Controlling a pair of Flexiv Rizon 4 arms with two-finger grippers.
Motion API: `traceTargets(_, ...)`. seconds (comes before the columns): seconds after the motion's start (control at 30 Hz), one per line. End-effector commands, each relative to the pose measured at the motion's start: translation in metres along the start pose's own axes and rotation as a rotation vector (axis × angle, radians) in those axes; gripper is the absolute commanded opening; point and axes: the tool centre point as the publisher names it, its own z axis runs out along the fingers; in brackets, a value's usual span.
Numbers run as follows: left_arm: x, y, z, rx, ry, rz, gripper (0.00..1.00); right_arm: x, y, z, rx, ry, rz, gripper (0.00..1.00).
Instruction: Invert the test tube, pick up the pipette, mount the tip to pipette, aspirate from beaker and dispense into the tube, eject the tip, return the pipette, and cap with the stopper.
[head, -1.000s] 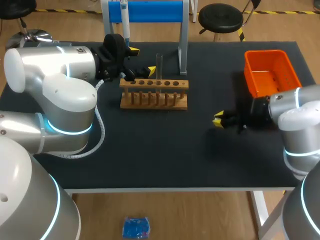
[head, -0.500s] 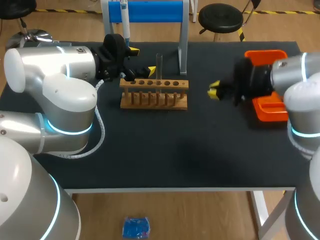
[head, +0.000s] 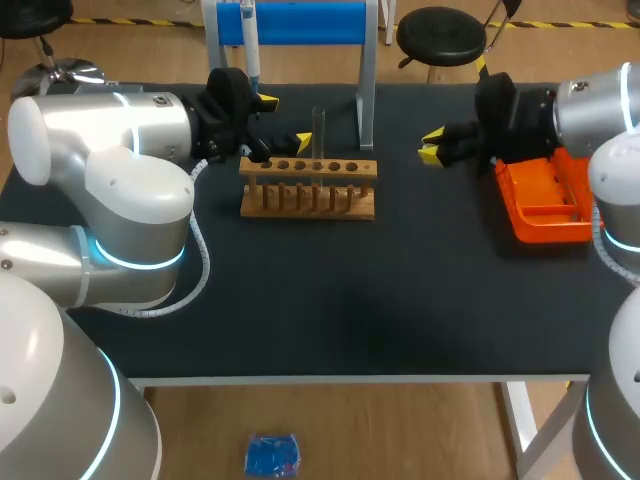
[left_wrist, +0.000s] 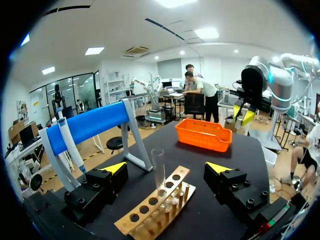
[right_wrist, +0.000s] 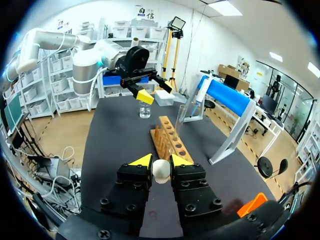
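Stopper (right_wrist: 161, 171) sits pinched in your right gripper (right_wrist: 160, 161) — centre it over the test tube (head: 319, 126), then press down gently.

test tube (head: 318, 130): one, by my count
rack (head: 308, 187): one
pipette (head: 251, 45): one
stopper (right_wrist: 161, 170): one
beaker (right_wrist: 145, 111): one
orange bin (head: 540, 200): one
blue stand (head: 310, 22): one

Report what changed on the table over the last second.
The right gripper rose over the table's right side, beside the orange bin; it is shut on the white stopper. The left gripper, open beside the test tube in the wooden rack, kept still; tube and rack stayed put.
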Motion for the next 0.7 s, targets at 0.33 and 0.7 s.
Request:
traceTargets(0.33, 0.000, 0.001, 0.001, 0.003, -0.001, 0.000, 1.00, 0.000, 0.000, -0.001, 0.000, 0.002, 0.000, 0.00)
traceTargets(0.7, 0.000, 0.001, 0.001, 0.003, -0.001, 0.000, 1.00, -0.023, 0.033, 0.032, -0.010, 0.046, -0.012, 0.00)
